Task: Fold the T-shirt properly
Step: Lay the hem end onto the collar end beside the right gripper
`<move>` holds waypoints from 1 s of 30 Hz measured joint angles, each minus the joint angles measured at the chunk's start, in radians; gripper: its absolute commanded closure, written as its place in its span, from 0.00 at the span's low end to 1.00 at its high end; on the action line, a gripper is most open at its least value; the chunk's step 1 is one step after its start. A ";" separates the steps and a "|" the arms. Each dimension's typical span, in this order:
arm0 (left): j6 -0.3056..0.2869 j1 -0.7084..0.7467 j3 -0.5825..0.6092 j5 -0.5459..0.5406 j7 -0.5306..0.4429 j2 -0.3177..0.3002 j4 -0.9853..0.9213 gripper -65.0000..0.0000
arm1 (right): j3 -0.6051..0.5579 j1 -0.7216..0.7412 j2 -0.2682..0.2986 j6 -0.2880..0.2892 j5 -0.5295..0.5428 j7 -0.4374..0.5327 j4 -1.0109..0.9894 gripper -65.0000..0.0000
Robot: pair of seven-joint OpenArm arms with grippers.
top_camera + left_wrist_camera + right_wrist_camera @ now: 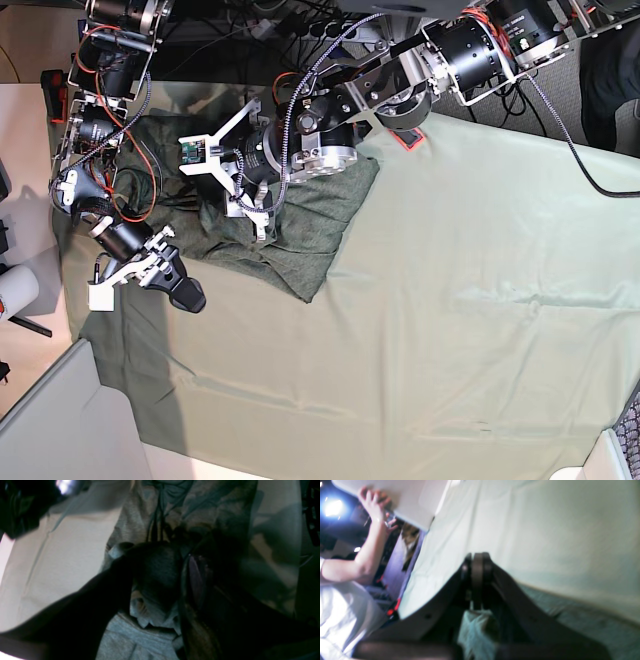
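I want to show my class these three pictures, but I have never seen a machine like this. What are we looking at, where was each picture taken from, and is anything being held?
This is a robot with two arms, meant to fold a T-shirt. The base view looks down on the table, which is covered by a pale green cloth sheet. The dark crumpled T-shirt lies near its top left. The other two pictures come from cameras on the wrists, looking along each gripper.

The left gripper is down over the T-shirt with its jaws apart; its wrist view is too dark to show a grip. The right gripper hangs shut beside the shirt, over the sheet; whether it pinches any cloth is unclear. A person's hand shows at the edge of the right wrist view.
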 measured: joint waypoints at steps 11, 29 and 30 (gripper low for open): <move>-0.003 0.001 -0.020 -0.009 -0.007 0.000 -0.008 0.42 | -0.175 -0.020 0.003 0.006 0.091 -0.082 0.000 1.00; -0.018 0.014 -0.012 -0.057 0.113 -0.003 0.063 0.42 | -0.281 0.000 0.071 0.012 -0.111 -0.177 0.005 1.00; -0.014 0.006 -0.008 -0.079 0.116 -0.002 0.084 0.42 | -0.281 0.000 0.092 0.013 -0.106 -0.179 0.004 1.00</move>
